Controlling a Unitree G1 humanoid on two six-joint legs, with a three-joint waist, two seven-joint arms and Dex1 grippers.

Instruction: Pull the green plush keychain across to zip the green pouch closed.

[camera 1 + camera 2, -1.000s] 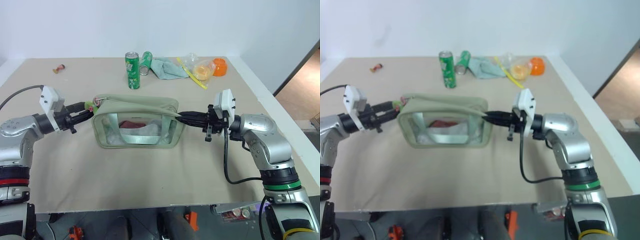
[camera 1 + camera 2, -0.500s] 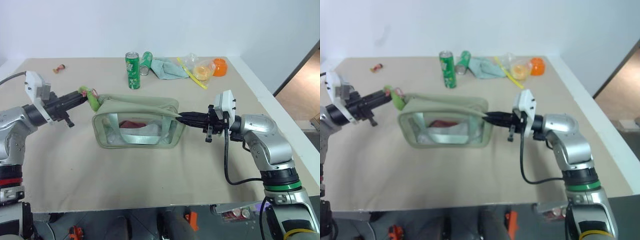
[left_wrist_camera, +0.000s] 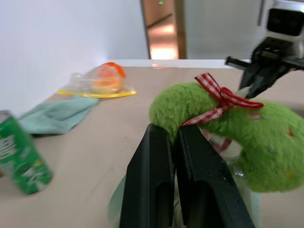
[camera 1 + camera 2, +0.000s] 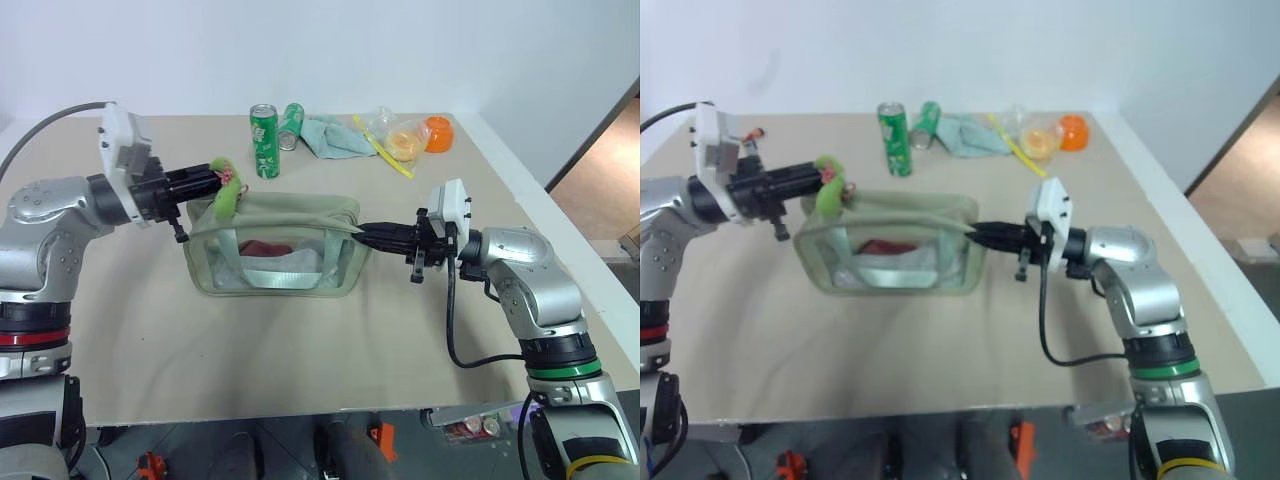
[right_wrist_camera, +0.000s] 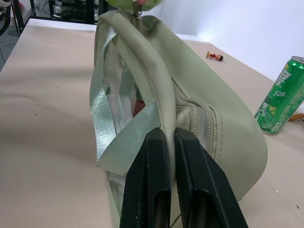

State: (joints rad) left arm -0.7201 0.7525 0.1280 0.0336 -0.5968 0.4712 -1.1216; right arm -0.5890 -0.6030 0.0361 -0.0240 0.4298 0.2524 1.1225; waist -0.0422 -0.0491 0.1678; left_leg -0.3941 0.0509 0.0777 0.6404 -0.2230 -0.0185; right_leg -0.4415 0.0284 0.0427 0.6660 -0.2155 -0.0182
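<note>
Beige table (image 4: 300,330): pouch (image 4: 275,245), cans (image 4: 265,142), cloth (image 4: 335,135)

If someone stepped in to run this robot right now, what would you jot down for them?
Left gripper: shut on the green plush keychain, at the pouch's left end.
Right gripper: shut on the right end of the green pouch, bracing it.
The pouch sits mid-table; a soda can stands behind it.
Done: both grips are set.
Left: draw the keychain across to the right end, probably the full length.
</note>
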